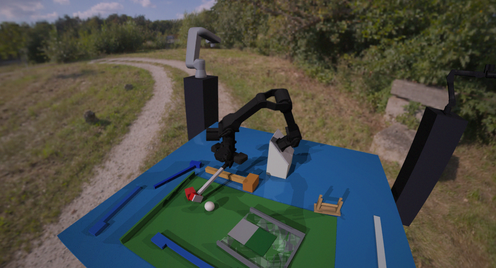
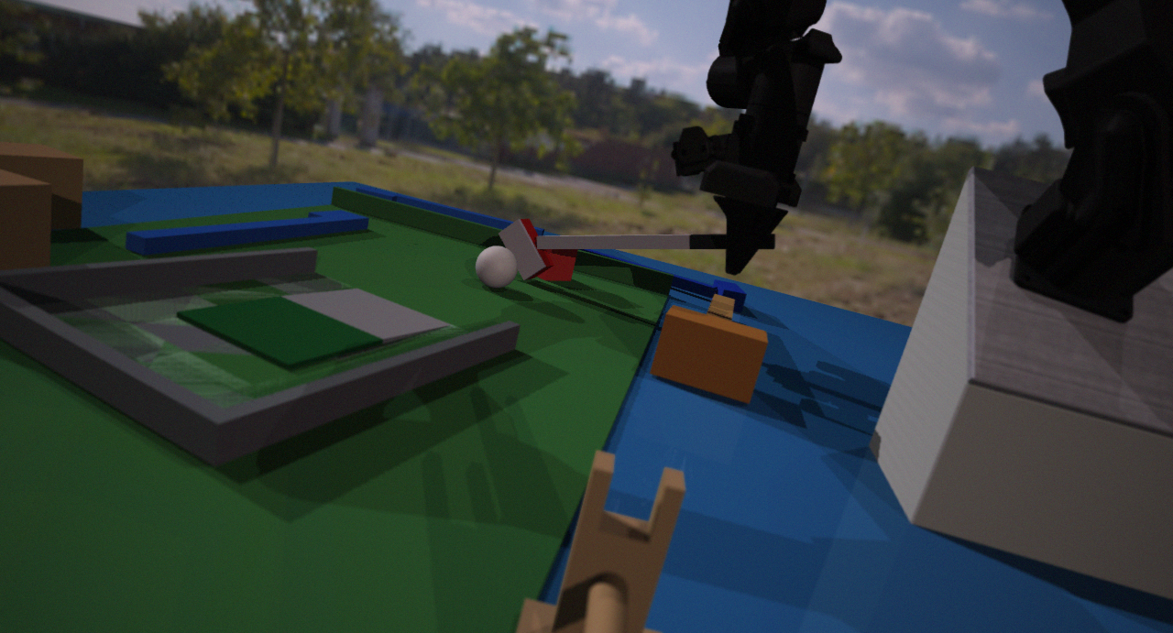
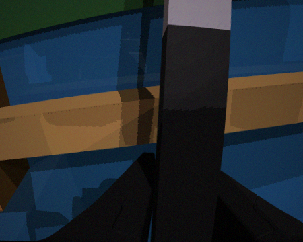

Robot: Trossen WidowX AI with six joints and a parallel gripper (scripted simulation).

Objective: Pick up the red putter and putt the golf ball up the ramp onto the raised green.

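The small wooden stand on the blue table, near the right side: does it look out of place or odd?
No. The small wooden stand sits upright on the blue table, posts pointing up, close to the green mat. Nothing touches it.

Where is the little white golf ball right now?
In the top view the golf ball sits on the green turf, just beside the red putter head, left of the grey-walled ramp.

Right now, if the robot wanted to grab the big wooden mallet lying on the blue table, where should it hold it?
Probably the long tan handle of the wooden mallet, coming straight down from above. It lies flat on the blue table and looks slim enough for the jaws, while the orange-brown block head looks too wide. First, though, the black gripper, now shut on the red putter's dark grip, would need to let go.
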